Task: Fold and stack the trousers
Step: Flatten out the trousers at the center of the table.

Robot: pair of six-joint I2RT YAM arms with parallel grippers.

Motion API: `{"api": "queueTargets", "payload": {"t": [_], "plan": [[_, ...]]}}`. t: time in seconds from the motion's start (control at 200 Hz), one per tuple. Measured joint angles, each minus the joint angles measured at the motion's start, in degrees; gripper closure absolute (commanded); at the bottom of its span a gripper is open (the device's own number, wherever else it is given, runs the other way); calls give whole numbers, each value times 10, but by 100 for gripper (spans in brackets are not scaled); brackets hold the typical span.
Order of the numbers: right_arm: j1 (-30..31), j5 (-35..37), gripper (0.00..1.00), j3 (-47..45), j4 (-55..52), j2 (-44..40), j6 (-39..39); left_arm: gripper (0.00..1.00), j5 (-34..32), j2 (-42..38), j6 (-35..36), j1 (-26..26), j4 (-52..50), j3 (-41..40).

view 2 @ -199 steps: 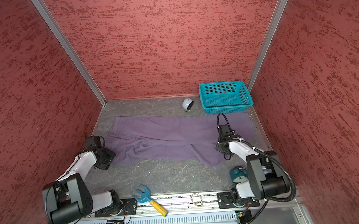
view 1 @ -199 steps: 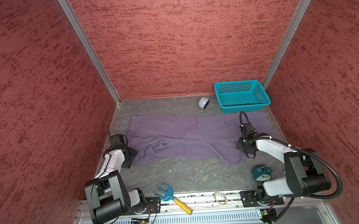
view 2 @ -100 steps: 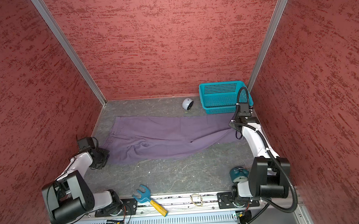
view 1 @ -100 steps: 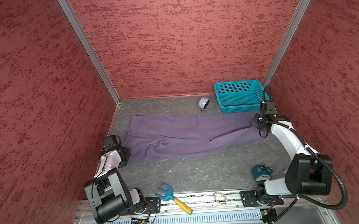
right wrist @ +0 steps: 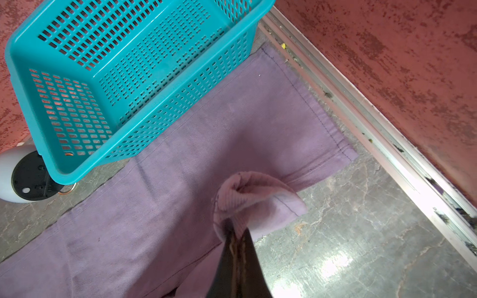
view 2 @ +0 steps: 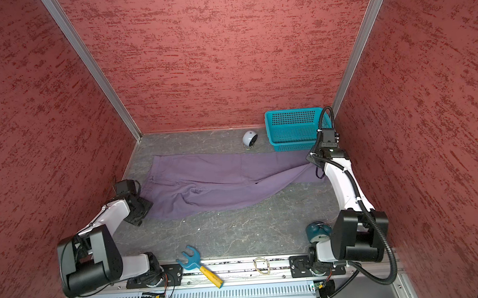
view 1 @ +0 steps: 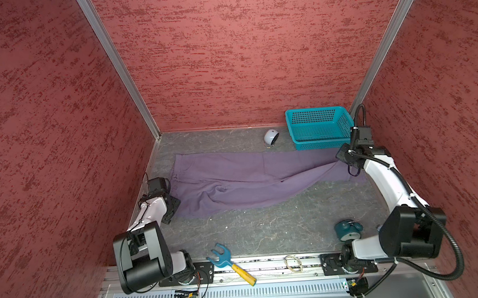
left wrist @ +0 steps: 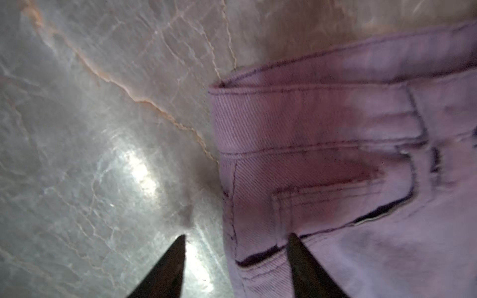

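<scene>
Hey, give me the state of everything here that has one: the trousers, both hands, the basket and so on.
trousers: spread along the table, unfolded, one leg's hem lifted
right hand: shut on that hem
left hand: open beside the waistband, holding nothing
teal basket: upright, empty
white round gadget: tipped on its side

— What did you see of the trousers?
— In both top views I saw the trousers point(view 1: 234, 181) point(view 2: 220, 185), muted purple, spread across the middle of the frame, with the waist at the left and the legs running right.
— Flat?
— Mostly. I noted wrinkles left of centre. The upper leg lay flat. The lower leg's hem point(right wrist: 247, 196) was bunched and raised at the right, pinched in the right gripper point(right wrist: 233, 229). The left wrist view showed me the waistband point(left wrist: 309, 123), stitched, with a pocket opening.
</scene>
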Motion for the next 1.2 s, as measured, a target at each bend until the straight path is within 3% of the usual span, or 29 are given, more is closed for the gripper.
{"api": "queueTargets", "payload": {"t": [0.09,0.125,0.135,0.366,0.491,0.646,0.776,0.937,1.067,1.202], "plan": [[-12,-2,100,3,-9,0,-6,73,0,31,1,0,7,15],[-19,-4,100,7,-15,0,-7,97,1,40,2,0,10,21],[-21,-5,100,8,-17,0,-7,100,1,43,2,0,11,22],[-65,-25,100,35,-30,-7,-13,100,28,58,8,11,6,54],[-74,-39,100,74,-50,-3,-12,100,54,7,5,42,-28,76],[-75,-57,100,176,-66,23,-10,100,83,-66,-5,75,-81,168],[-74,-66,100,202,-63,10,-7,100,96,-121,-8,98,-110,220],[-75,-68,100,62,-32,-98,6,100,95,-186,-1,119,-144,211],[-81,-63,100,-130,-18,-215,30,100,96,-220,11,124,-163,146],[-110,-55,100,-259,-21,-260,46,100,109,-216,17,146,-184,77]]}}
